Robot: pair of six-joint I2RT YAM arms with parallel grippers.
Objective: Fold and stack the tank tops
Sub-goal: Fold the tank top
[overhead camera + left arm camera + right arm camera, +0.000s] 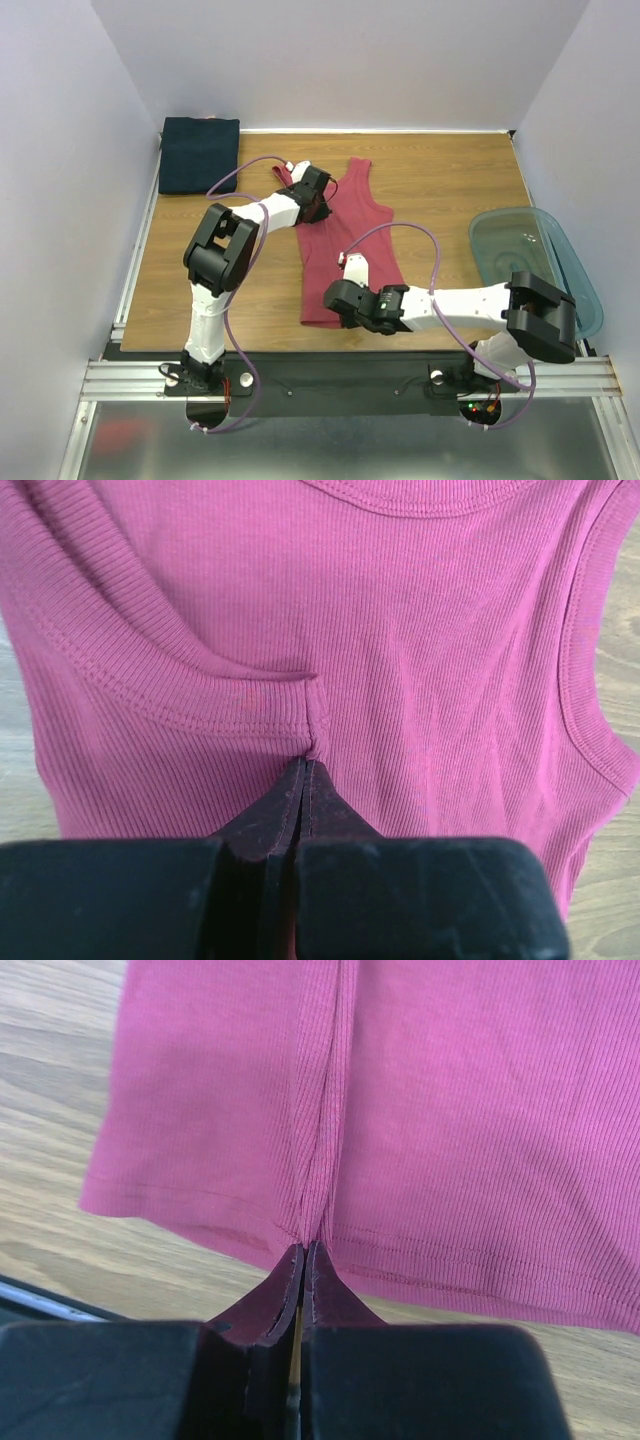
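The rose-red tank top (345, 240) lies spread on the wooden table, straps toward the back. My left gripper (318, 195) is shut on the edge of its left armhole; in the left wrist view the fingers (305, 770) pinch a fold of the red rib cloth (420, 660). My right gripper (340, 300) is shut on the bottom hem near the front left corner; in the right wrist view the fingertips (305, 1252) pinch a pleat of the hem (450, 1120). The dark navy tank top (198, 153) lies folded flat at the back left corner.
A translucent blue-green plastic tub (540, 265) stands at the right side of the table. White walls close in the back and sides. The metal rail (350, 375) with both arm bases runs along the near edge.
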